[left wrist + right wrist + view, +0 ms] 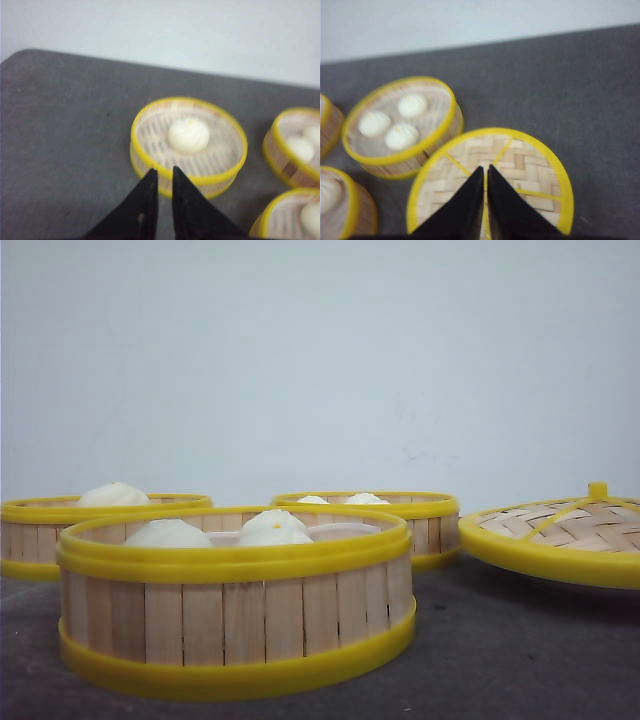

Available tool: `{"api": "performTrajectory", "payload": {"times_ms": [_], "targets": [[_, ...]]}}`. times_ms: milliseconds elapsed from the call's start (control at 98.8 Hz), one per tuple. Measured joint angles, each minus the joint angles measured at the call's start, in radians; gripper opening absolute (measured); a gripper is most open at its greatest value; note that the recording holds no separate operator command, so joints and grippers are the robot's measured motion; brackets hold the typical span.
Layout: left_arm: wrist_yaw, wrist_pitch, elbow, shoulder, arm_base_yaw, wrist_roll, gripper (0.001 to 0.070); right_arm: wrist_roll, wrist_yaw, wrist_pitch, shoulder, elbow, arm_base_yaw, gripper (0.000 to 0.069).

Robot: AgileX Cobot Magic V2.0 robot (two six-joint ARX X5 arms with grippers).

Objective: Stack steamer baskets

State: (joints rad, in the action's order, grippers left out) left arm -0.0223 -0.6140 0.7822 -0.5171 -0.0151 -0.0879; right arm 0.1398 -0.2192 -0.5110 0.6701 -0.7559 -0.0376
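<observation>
Three baskets sit apart on the dark surface, buns inside – light, stiff, best pinched at a yellow rim – both claws, left and right, nearly shut, empty.

Front view: table-level, close, facing the wall. Wrist views: overhead, angled down; all share the yellow-rimmed wooden-slat steamer baskets.

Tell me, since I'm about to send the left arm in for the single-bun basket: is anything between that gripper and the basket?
Nothing visible. In the left wrist view the left gripper, fingers nearly together, hangs just short of the single-bun basket, with only bare grey table around. The other two baskets sit off to the side.
</observation>
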Motion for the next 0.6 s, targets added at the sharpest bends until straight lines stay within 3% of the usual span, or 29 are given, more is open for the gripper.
{"api": "performTrajectory", "payload": {"times_ms": [294, 597], "targets": [[0.003, -0.008, 0.000, -0.178, 0.000, 0.043, 0.0025, -0.071, 0.013, -0.061, 0.240, -0.071, 0.000, 0.0008], [0.003, -0.003, 0.000, -0.223, 0.000, 0.044, 0.0025, -0.088, 0.014, -0.076, 0.268, -0.071, 0.000, 0.0008]]}}
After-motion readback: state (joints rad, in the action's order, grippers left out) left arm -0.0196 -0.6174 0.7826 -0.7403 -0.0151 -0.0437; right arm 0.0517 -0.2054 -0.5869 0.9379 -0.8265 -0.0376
